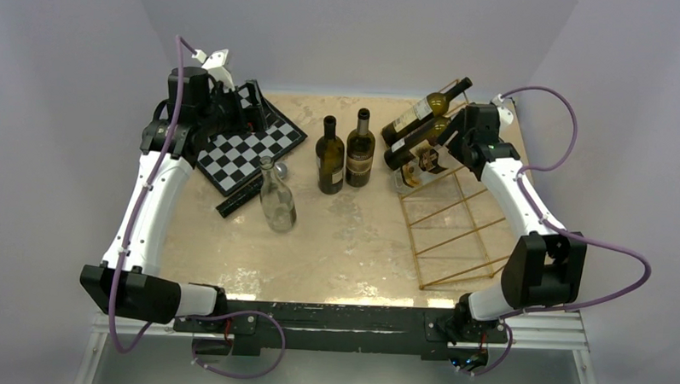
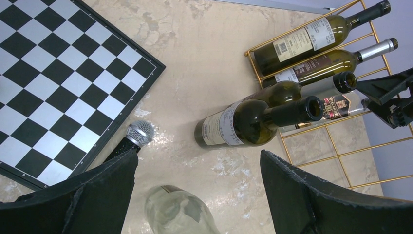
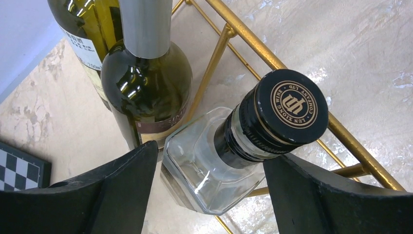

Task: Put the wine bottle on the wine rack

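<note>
Wine bottle [image 3: 204, 161] on wine rack [image 3: 251, 44], cap [image 3: 291, 105] lettering wrist-view only, left fingers [image 2: 97, 195] spread, right fingers [image 3: 112, 195] spread

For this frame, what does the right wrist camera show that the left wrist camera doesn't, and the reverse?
Only the right wrist view: the gold lettering on the black cap of the clear square bottle, which sits between the spread fingers of the right gripper. Only the left wrist view: the microphone, the two upright dark bottles and the clear round bottle below the left gripper. Both: the wine rack, the silver-necked bottle lying on it, the square bottle itself and the chessboard.
</note>
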Motion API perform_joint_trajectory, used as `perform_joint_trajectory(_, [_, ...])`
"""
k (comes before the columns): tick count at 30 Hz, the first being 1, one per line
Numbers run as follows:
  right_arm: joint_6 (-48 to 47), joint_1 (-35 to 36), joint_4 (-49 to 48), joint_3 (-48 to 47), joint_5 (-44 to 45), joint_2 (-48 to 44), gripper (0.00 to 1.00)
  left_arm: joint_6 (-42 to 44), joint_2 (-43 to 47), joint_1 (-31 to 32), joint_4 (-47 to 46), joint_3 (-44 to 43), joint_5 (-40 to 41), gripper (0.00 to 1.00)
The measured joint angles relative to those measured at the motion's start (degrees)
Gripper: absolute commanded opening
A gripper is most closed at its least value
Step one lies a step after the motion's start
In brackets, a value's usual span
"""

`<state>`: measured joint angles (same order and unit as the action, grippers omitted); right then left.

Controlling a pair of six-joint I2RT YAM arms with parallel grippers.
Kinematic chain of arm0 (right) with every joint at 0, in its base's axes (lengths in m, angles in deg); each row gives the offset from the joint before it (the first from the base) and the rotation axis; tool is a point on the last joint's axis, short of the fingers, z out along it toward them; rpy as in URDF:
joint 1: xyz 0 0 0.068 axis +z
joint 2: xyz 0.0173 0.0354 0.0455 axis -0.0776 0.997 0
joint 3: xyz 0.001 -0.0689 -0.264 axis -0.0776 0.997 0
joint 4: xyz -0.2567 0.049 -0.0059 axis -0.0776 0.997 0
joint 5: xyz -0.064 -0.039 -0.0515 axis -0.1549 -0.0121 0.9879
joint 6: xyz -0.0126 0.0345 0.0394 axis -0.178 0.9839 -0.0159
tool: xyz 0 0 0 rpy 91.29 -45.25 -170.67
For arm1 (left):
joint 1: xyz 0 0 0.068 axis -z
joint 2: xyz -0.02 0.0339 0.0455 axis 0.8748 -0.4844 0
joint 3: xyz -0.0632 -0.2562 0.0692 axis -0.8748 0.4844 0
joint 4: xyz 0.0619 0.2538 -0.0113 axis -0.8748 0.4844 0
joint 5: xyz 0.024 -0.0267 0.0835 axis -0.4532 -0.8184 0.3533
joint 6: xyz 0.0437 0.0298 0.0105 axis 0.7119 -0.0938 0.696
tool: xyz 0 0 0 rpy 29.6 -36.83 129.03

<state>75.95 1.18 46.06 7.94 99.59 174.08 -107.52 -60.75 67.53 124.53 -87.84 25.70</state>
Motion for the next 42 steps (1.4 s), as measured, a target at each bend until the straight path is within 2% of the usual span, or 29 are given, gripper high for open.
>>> perform_joint_trajectory(6, [-0.20,0.35,0.76,-0.35,0.24,-0.31,0.90,0.00,-0.24,0.00,0.02,-0.04,-0.02,0.99])
perform_joint_trajectory(13, [-0.50,0.46,9.64,-7.56,4.20,-1.16,0.93,-0.02,-0.70,0.00,0.04,-0.79,-0.28,0.99])
perform_joint_trajectory(17, [-2.49,0.63,11.98,-8.48,4.74,-5.51,0.93,-0.02,-1.09,0.00,0.42,-1.84,-0.72,0.99])
perform_joint_trajectory(19, [-4.15,0.83,12.37,-9.25,3.39,-7.63,0.93,-0.04,-1.14,0.00,1.16,-2.78,-0.76,0.99])
perform_joint_trajectory(24, [-10.08,2.86,10.88,-13.81,-6.78,-10.80,0.92,0.02,0.35,0.00,2.71,-3.21,-0.46,0.99])
perform_joint_trajectory(28, [-14.80,7.50,7.76,-14.64,-14.60,-12.52,0.92,0.35,3.61,0.00,5.03,-3.21,0.72,0.99])
perform_joint_trajectory(34, [-23.02,18.67,3.67,-14.69,-25.51,-13.09,0.92,1.07,9.57,0.00,7.96,-3.21,2.05,0.99])
perform_joint_trajectory(42, [-30.84,36.09,-0.46,-14.69,-28.92,-12.98,0.91,0.98,11.23,0.00,10.40,-3.37,2.12,0.98])
